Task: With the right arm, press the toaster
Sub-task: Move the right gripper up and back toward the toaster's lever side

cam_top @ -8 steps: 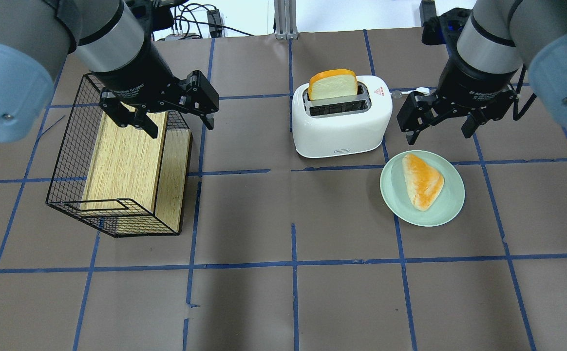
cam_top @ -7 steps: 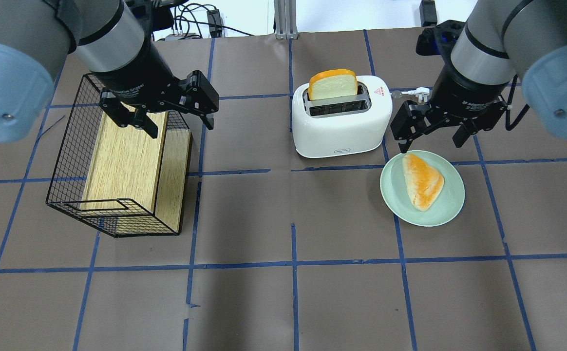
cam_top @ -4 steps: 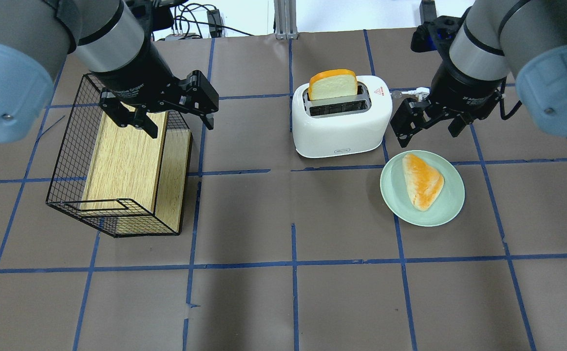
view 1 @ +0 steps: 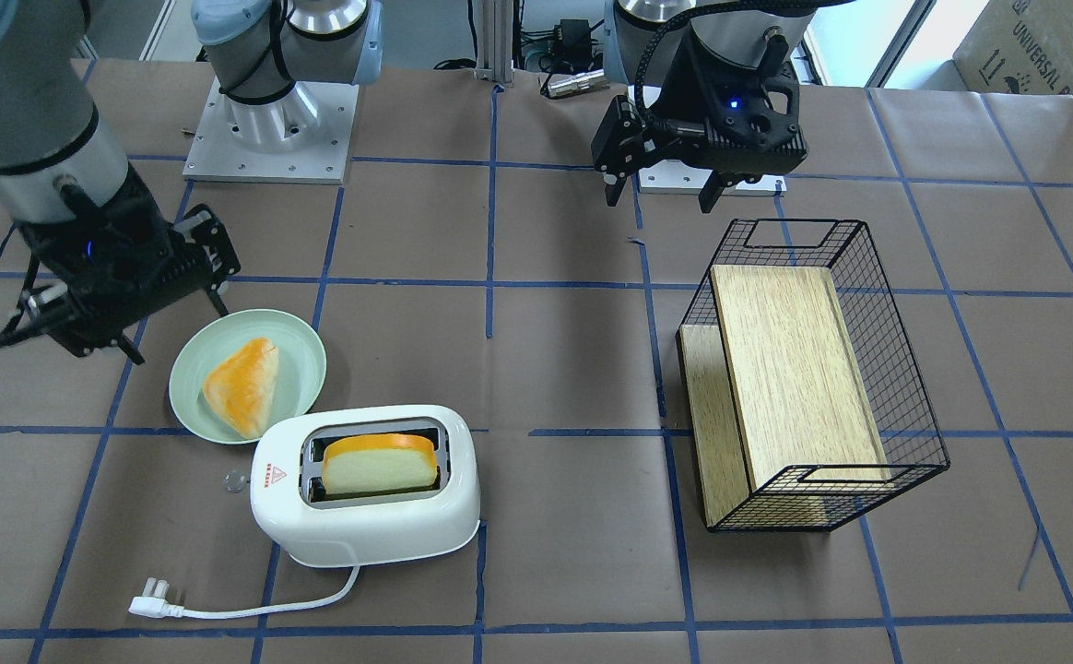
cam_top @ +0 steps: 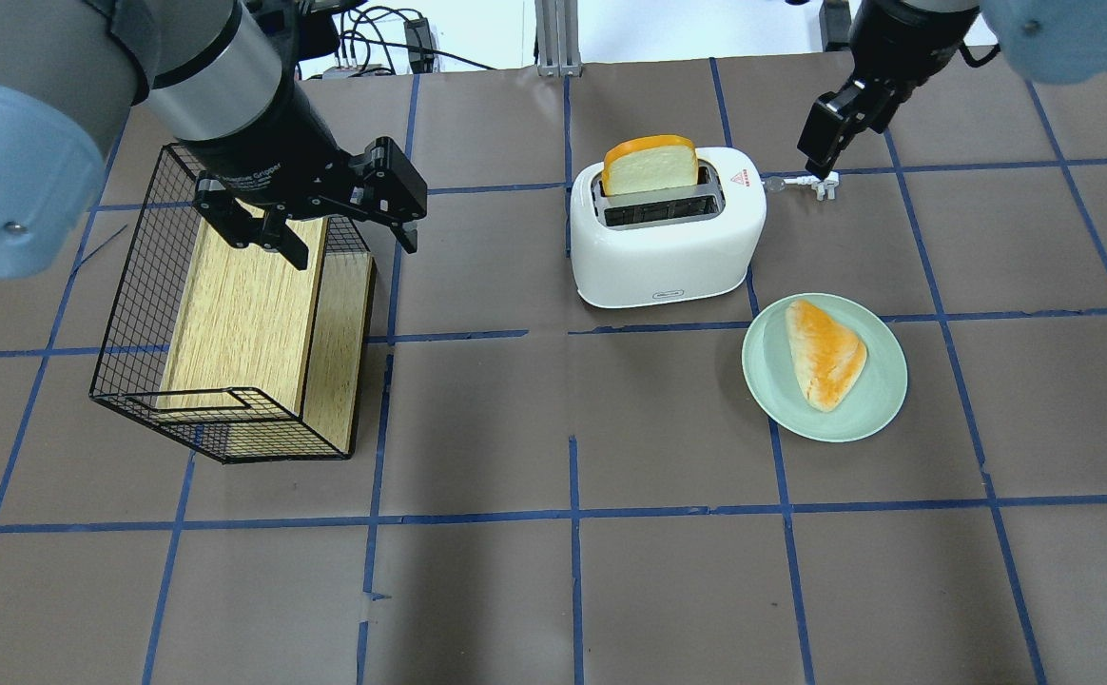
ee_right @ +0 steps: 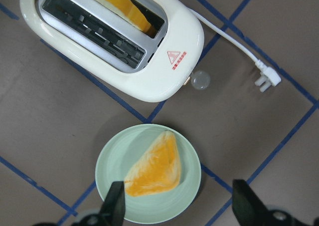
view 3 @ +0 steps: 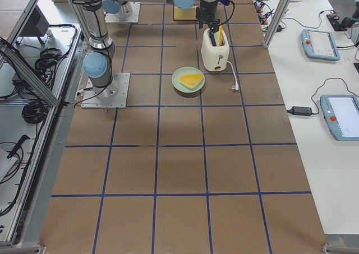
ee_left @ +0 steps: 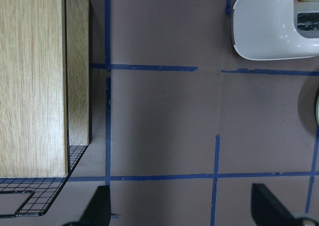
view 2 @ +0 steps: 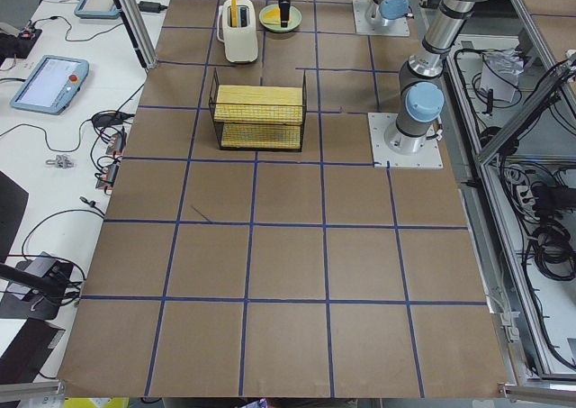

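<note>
The white toaster (cam_top: 668,238) stands mid-table with a slice of toast (cam_top: 650,164) upright in its far slot. It also shows in the front view (view 1: 366,516) and the right wrist view (ee_right: 164,51). Its clear lever knob (ee_right: 201,80) sticks out of the end with the red triangle. Its white plug (cam_top: 822,185) lies beyond that end. My right gripper (cam_top: 837,124) is open and empty, raised above the table off the toaster's right end, not touching it; the right wrist view looks down on the toaster and plate. My left gripper (cam_top: 325,228) is open and empty over the bare table between the wire basket and the toaster.
A pale green plate (cam_top: 765,381) with a triangular piece of bread (cam_top: 825,352) sits just right of and in front of the toaster. A black wire basket (cam_top: 126,285) holding a wooden board (cam_top: 240,314) stands at the left. Cables lie at the table's far edge.
My right gripper has moved toward the far side of the table. The left arm, toaster and plate have not moved.
</note>
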You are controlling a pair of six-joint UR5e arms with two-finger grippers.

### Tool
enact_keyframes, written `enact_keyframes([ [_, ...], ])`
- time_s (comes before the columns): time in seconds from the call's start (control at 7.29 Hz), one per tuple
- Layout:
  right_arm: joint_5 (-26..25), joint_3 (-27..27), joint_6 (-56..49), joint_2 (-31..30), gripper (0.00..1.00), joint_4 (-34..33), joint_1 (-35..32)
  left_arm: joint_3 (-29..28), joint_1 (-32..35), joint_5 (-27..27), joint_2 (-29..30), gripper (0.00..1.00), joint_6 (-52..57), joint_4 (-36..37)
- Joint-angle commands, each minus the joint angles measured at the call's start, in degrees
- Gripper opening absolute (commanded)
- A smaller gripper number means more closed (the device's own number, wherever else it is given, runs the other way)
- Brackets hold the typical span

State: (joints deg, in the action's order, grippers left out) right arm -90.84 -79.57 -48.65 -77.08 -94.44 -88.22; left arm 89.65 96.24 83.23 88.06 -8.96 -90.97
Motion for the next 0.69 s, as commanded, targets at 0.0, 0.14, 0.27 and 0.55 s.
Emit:
enact_keyframes([
  [0.0,-1.18,2.15,-21.86,7.10,0.08,-7.10,-0.02,0.00,0.00,0.00,-0.08,1.00,0.00,0.00],
  [0.14,-0.32,1.62,-28.54,8.25,0.04,-7.68,-0.02,0.00,0.00,0.00,0.01,1.00,0.00,0.00],
  [0.27,-0.05,0.22,-33.39,8.87,0.03,-8.03,0.50,0.00,0.00,0.00,-0.08,1.00,0.00,0.00],
  [0.55,0.04,-2.33,-34.06,9.57,0.03,-11.63,0.68,0.00,0.00,0.00,0.01,1.00,0.00,0.00],
])
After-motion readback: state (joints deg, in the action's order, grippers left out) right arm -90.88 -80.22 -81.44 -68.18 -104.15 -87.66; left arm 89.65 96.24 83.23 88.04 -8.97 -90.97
